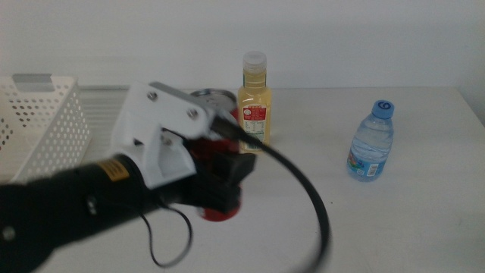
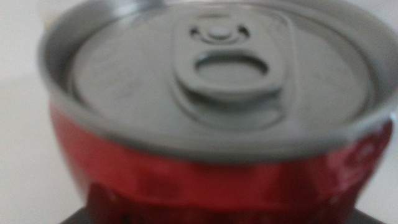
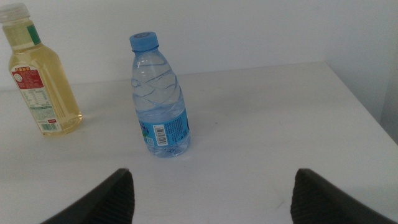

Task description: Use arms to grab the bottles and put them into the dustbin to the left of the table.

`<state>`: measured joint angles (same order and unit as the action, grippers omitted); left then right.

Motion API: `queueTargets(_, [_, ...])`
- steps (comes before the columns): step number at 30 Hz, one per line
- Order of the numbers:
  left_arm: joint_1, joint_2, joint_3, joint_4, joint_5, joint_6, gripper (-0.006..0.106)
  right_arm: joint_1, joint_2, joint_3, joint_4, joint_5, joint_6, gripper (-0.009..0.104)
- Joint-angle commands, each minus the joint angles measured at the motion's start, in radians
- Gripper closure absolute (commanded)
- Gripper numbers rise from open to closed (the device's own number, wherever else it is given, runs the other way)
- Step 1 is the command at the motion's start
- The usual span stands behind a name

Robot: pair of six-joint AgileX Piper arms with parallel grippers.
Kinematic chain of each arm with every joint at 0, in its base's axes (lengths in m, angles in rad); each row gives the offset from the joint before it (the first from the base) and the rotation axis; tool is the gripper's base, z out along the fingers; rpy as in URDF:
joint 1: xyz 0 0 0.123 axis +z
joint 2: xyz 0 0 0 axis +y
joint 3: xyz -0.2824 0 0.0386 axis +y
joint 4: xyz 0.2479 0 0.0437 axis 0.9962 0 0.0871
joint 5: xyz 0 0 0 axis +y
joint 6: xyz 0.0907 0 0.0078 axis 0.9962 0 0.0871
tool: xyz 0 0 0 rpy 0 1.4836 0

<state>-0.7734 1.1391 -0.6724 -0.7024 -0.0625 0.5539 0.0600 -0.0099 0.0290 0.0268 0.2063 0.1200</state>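
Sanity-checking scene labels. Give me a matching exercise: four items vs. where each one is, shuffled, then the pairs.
Items:
1. red can
2. yellow-liquid bottle
3. water bottle
4. dustbin

Places:
A. far left of the table
B. right part of the table, standing alone
C. at the left gripper, partly hidden by the arm
D. back centre, upright

Pairs: 1-C, 2-D, 3-B, 4-A

Red can (image 2: 211, 168) with grey lid, yellow bottle (image 1: 255, 102) red-labelled, clear bottle (image 3: 158, 102) blue-capped, white dotted basket (image 1: 38, 121).
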Motion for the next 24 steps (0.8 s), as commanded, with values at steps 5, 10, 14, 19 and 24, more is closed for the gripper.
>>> queueTargets(5, [0.215, -0.025, -0.188, 0.463, 0.297, -0.491, 0.105, -0.004, -0.027, -0.009, -0.006, -0.075, -0.013, 0.029])
queueTargets(10, [0.336, -0.019, -0.331, 0.513, 0.555, -0.513, 0.105, -0.004, -0.027, -0.009, -0.006, -0.075, -0.013, 0.029])
queueTargets(14, [0.464, 0.015, -0.432, 0.514, 0.743, -0.507, 0.105, -0.004, -0.027, -0.009, -0.006, -0.075, -0.013, 0.029])
queueTargets(19, [0.652, 0.071, -0.529, 0.513, 0.924, -0.487, 0.105, -0.004, -0.027, -0.009, -0.006, -0.075, -0.013, 0.029])
queueTargets(24, [0.786, 0.147, -0.651, 0.492, 1.056, -0.43, 0.105, -0.004, -0.027, -0.009, -0.006, -0.075, -0.013, 0.029])
